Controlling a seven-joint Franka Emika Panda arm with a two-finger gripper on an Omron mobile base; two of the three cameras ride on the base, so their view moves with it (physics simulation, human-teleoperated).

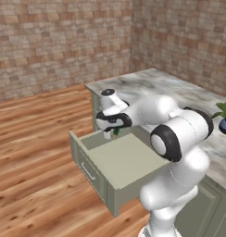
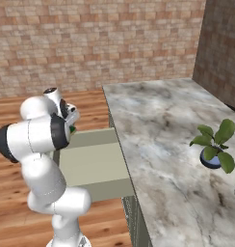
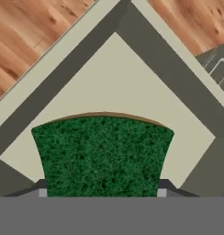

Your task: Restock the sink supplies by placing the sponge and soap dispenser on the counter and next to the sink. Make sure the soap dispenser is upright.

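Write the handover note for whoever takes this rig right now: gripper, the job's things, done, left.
Gripper: shut on the sponge, fingertips at both its sides, above the open drawer in the island that bears the potted plant.
Sponge: in the grip, over the drawer's bare floor, close to its back corner.
Soap dispenser, sink, counter: I cannot place them from these views.
Done: drawer open, sponge gripped.
Left: lift the sponge out, drive to the sink, set it on the counter beside it; then find the soap dispenser and stand it upright there.
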